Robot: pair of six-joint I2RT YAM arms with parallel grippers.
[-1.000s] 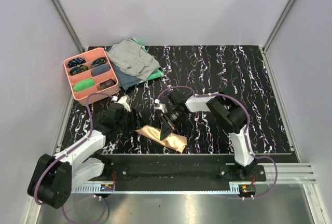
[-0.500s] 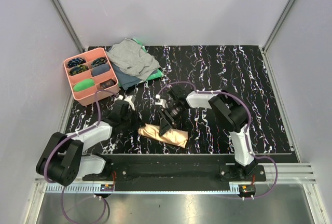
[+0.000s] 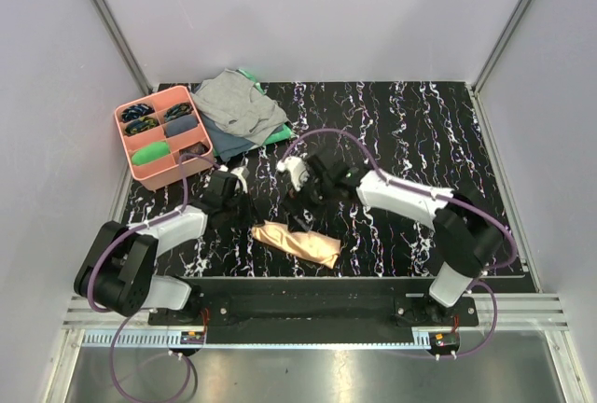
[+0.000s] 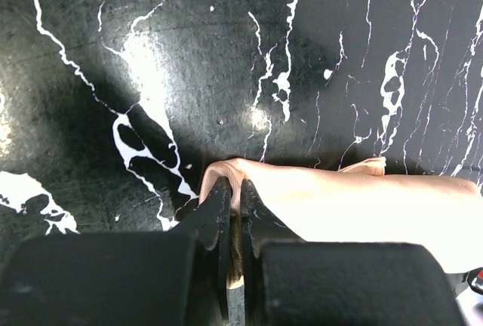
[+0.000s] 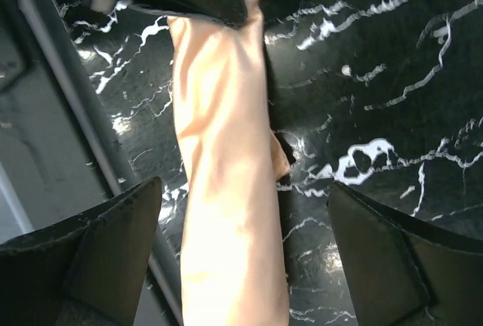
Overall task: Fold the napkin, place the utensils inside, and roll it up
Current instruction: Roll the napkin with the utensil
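The napkin (image 3: 298,243) lies as a peach-orange roll near the table's front edge, slanting from upper left to lower right. My left gripper (image 3: 250,222) is shut on the roll's left end. In the left wrist view its fingers (image 4: 217,204) pinch a fold of the napkin (image 4: 362,207). My right gripper (image 3: 301,208) hovers open just behind the roll. In the right wrist view the napkin (image 5: 226,190) runs between the wide-spread fingertips (image 5: 139,209) without touching them. The utensils are hidden.
A pink tray (image 3: 131,162) with small dark items stands at the back left. A grey cloth (image 3: 233,103) lies on a green cloth (image 3: 277,136) beside it. The black mounting rail (image 3: 308,302) runs just in front of the roll.
My left gripper has shut on the roll's left end. My right gripper has opened wide and drawn back from the roll.
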